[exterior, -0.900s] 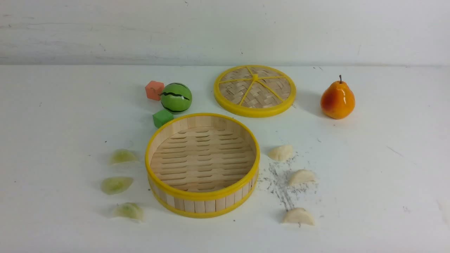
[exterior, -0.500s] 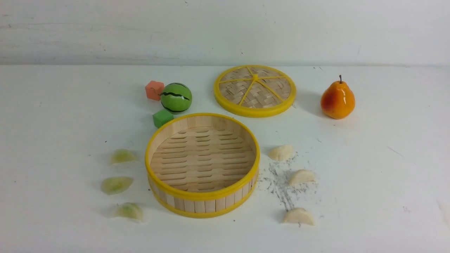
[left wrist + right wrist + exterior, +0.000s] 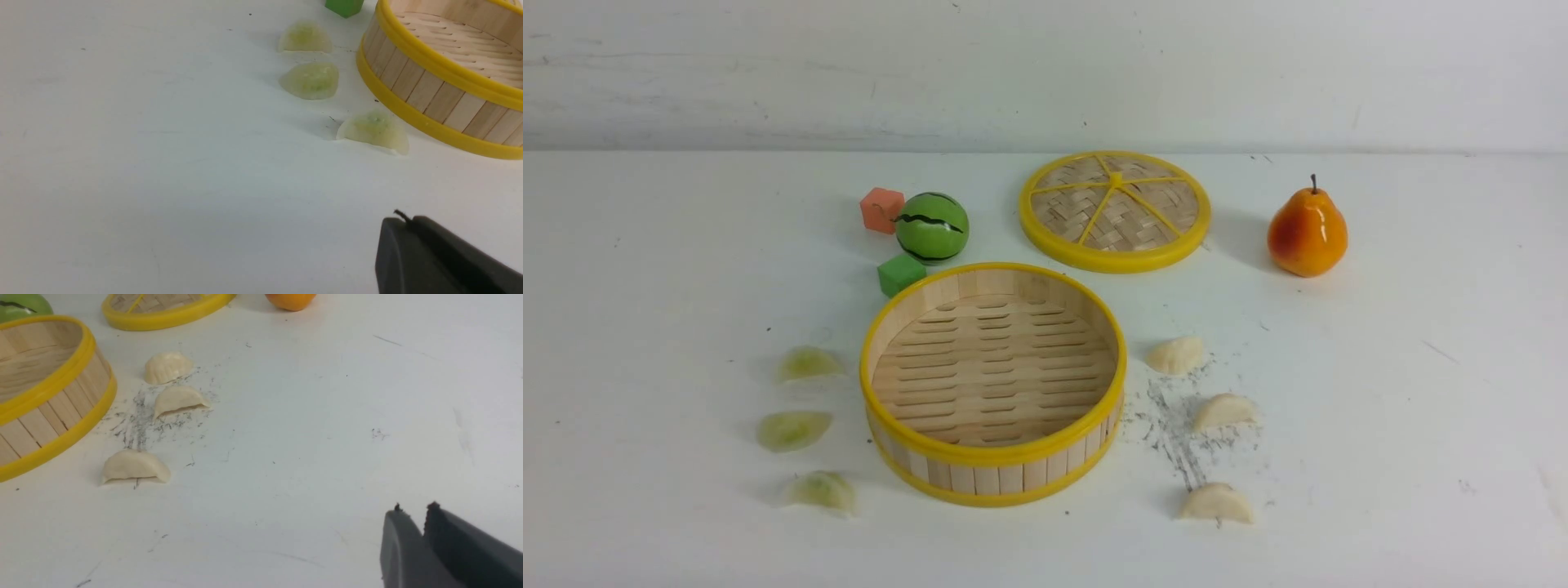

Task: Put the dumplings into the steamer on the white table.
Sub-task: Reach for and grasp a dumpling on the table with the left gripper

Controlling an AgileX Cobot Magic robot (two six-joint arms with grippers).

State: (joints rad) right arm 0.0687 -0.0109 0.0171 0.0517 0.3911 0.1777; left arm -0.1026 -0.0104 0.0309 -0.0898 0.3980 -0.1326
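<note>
steamer at the centre of the table

three dumplings lie in a row to its left and three other dumplings to its right, all outside it. the lid lies behind it, with the pear further right. the ball and two blocks sit back-left.

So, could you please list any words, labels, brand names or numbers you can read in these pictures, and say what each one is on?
None: no view shows any readable text.
The steamer, lid, toy watermelon, pear, orange cube, green cube and dumplings carry no lettering.
The dark scuffs on the table are marks, not writing.
</note>
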